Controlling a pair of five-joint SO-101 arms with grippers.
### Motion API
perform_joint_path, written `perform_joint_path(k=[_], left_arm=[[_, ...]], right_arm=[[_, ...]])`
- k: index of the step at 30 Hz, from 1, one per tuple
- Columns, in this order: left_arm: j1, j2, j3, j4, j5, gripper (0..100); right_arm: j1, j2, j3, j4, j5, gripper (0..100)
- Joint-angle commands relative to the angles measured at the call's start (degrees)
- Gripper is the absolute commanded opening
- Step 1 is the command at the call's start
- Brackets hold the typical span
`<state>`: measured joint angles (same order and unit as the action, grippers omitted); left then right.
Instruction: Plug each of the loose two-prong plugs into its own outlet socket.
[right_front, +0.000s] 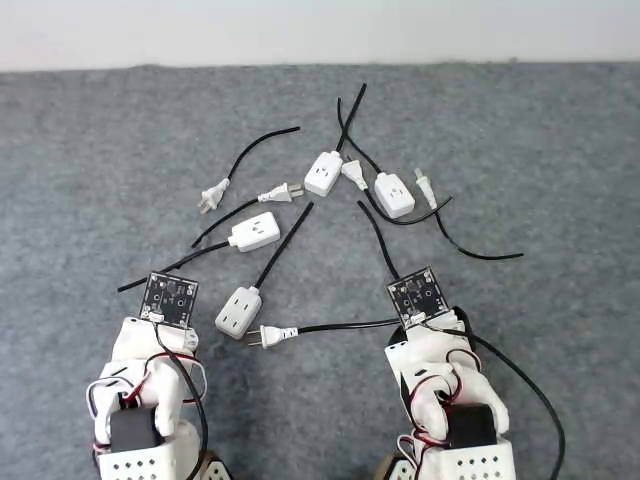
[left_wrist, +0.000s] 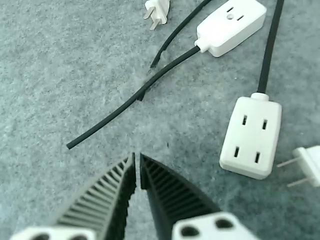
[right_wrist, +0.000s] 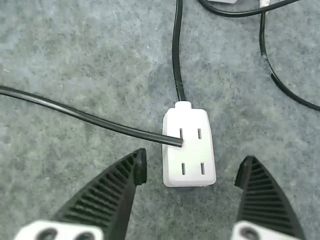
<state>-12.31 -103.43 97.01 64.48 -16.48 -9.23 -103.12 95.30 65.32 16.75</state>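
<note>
**Both arms at the near edge, nothing plugged in yet**

The grey mat (right_front: 80, 150) is strewn with sockets and loose plugs, none seated that I can make out. The right gripper (right_wrist: 194, 165) hangs splayed wide over a white outlet (right_wrist: 189, 150), one finger on either side and touching nothing, and to me that looks like lining up to grab or steady it. A black cord (right_wrist: 75, 114) lies with its cut end across that outlet's face. The left gripper (left_wrist: 137, 159) has its fingers pinched together on nothing, over bare mat just left of a second outlet (right_front: 238, 311). A two-prong plug (right_front: 270, 336) lies just near-right of that block, prongs toward it, so I'd call that the handiest pair. Farther off, three more outlets (right_front: 323, 172) and four plugs (right_front: 281, 193) fan out with their cords splayed apart.
</note>
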Motion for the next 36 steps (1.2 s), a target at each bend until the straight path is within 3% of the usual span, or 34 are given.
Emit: perform_joint_path(k=[1,36], left_arm=[[-0.26,-0.79,-0.57,-1.85,-0.7,1],[-0.18,-0.79,-0.57,-3.87,-0.62,2]], right_arm=[[0.57,-0.22,1.14,0.48,-0.18,29.7],[0.4,-0.66,1.14,4.35,-0.53,29.6]])
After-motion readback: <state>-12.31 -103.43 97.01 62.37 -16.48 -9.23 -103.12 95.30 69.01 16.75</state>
